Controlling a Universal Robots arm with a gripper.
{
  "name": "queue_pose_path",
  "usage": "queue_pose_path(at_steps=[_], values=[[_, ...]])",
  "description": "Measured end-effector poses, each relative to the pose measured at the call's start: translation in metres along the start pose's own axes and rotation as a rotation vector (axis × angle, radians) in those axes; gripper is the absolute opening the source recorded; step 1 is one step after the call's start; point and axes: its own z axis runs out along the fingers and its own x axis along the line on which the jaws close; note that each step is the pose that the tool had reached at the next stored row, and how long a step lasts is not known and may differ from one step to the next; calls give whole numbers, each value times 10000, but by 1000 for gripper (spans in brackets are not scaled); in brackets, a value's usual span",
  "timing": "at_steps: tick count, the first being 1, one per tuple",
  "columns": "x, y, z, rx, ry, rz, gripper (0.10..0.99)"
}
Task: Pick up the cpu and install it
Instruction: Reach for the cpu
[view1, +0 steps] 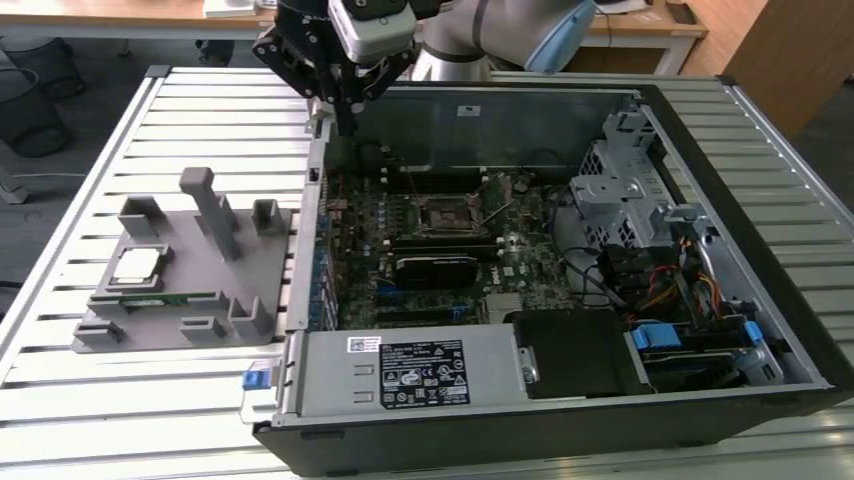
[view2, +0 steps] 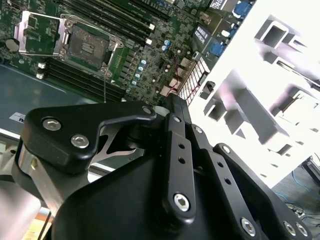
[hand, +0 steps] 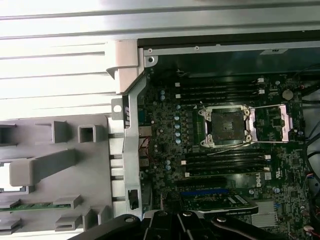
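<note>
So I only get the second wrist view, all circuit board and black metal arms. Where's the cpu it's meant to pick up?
Observer: In the exterior view the cpu lies flat on a grey holder outside the computer case, on the exterior view's left.
Visitor: And is the tool anywhere near it?
Observer: No. The tool hangs above the case's far corner, well apart from the cpu, which nothing touches.
</note>
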Motion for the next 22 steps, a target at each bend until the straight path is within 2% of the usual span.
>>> queue_pose_path(at_steps=[22], values=[[244, -19, 11, 0, 4, 1, 106]])
